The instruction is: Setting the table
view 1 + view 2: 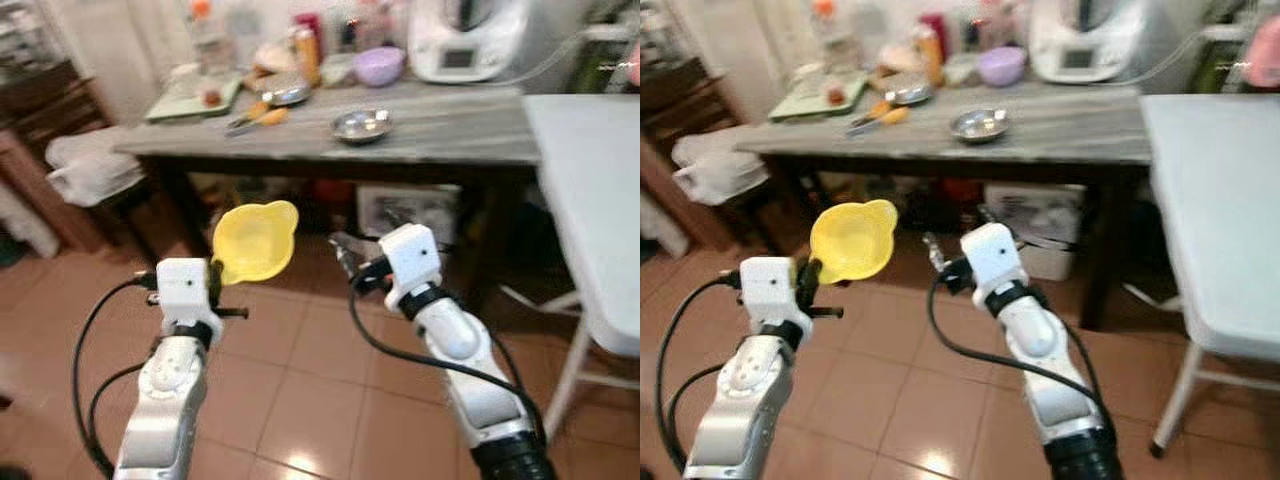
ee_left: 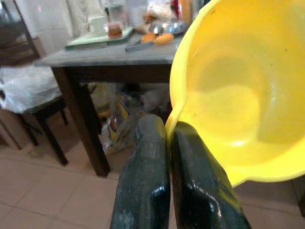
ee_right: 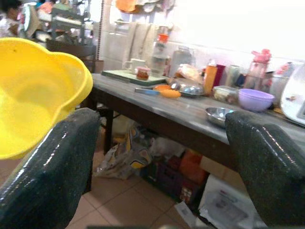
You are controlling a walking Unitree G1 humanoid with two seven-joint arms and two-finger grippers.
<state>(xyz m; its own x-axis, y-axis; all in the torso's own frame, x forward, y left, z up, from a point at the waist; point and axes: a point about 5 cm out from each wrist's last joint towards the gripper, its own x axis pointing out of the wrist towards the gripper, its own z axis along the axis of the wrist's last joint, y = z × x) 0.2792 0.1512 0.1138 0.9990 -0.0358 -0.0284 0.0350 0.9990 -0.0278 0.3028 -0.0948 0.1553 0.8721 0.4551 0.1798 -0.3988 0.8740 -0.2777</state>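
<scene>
Bowl in yellow sits left of centre in the head view, raised above our left gripper, whose two fingers are pressed together on the bowl's rim. We judge the pinch at the edge keeps the hollow facing back towards us and the bowl clear of the arm while we carry it.

Our right gripper is held forward at the middle of the frame, fingers spread wide with nothing between them, probably kept free to take or steady something next.

Across the top of the frame runs a grey table crowded with kitchen things: a steel dish, a purple bowl, a white appliance and a green tray at upper left. A white table fills the right edge, bare on top; we take it as the likely place for setting, though that is only our guess.
</scene>
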